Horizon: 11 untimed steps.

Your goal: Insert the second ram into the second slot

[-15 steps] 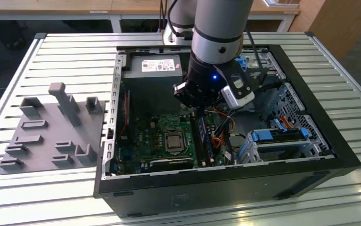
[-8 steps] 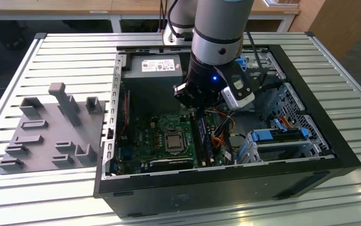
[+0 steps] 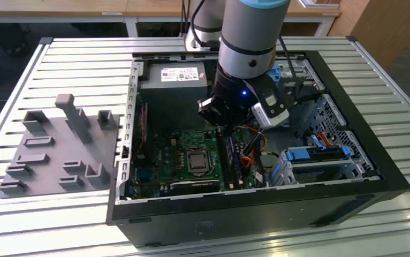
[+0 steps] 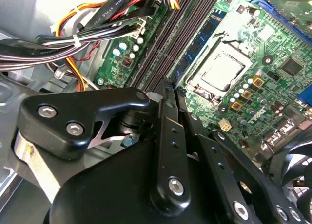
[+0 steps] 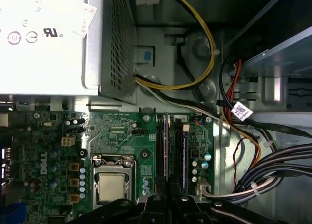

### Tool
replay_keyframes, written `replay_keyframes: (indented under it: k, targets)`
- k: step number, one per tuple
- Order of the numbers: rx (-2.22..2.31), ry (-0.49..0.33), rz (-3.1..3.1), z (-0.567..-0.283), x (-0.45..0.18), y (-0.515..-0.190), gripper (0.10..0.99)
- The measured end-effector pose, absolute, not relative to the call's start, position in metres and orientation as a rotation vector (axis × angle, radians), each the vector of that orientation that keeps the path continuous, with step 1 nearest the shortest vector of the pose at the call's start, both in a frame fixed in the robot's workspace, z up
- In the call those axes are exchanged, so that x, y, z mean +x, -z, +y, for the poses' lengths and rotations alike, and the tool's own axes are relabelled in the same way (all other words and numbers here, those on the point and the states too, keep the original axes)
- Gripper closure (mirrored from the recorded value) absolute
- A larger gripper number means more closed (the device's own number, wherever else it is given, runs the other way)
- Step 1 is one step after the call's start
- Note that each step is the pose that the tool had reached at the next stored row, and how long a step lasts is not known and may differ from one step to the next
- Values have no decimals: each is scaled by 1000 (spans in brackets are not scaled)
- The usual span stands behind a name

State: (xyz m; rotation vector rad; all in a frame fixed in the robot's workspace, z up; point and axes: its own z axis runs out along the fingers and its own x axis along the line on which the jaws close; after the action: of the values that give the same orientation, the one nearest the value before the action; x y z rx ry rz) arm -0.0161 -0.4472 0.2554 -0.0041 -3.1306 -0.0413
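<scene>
- The black gripper (image 3: 221,127) is closed; it hangs over one end of the black memory slots (image 5: 158,151).
- The second ram (image 5: 168,151), a thin blue memory stick, is held in the gripper's fingers, above its slot.
- Another blue stick (image 5: 185,156) stands just beyond, toward the bundled black cables (image 5: 278,160) crowding that side.
- The silver processor socket (image 5: 111,185) lies on the opposite side.

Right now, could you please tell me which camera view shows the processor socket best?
The second wrist view: the processor socket appears whole, close and unobstructed, though at a slant. The first wrist view looks straight down on it from farther away. The exterior view shows it whole too, but from much farther off.
</scene>
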Motion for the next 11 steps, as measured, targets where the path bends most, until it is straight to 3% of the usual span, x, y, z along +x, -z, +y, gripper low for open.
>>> replay_keyframes:
  k: [11]
  targets:
    - [-4, 41, -3131, -447, -16, -246, 949]
